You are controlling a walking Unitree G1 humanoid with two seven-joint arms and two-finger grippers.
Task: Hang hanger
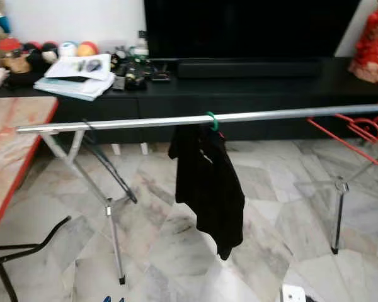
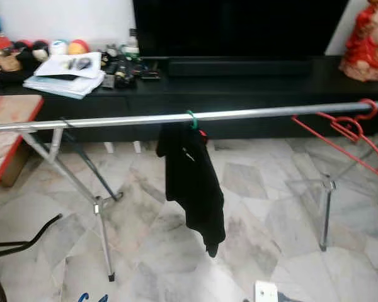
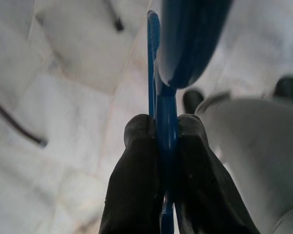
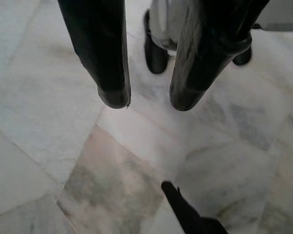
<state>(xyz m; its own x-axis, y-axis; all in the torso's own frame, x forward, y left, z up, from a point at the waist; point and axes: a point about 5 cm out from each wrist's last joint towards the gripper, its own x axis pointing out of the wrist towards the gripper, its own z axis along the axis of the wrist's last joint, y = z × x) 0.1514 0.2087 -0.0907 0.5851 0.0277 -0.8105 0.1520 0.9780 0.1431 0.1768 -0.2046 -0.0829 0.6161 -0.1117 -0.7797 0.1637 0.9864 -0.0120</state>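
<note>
A blue hanger [image 3: 165, 122] was held clamped between the two black fingers of the left gripper [image 3: 165, 127], well above the marble floor [image 4: 49, 122], while the right gripper [image 4: 146, 100] hung with its fingers spread apart and nothing between them. Farther off, a silver rail [image 1: 201, 118] was seen spanning the scene from left to right. On it a black garment [image 1: 208, 182] was hung by a green hook [image 1: 213, 119] near the middle and a red hanger [image 2: 346, 135] at the right end.
</note>
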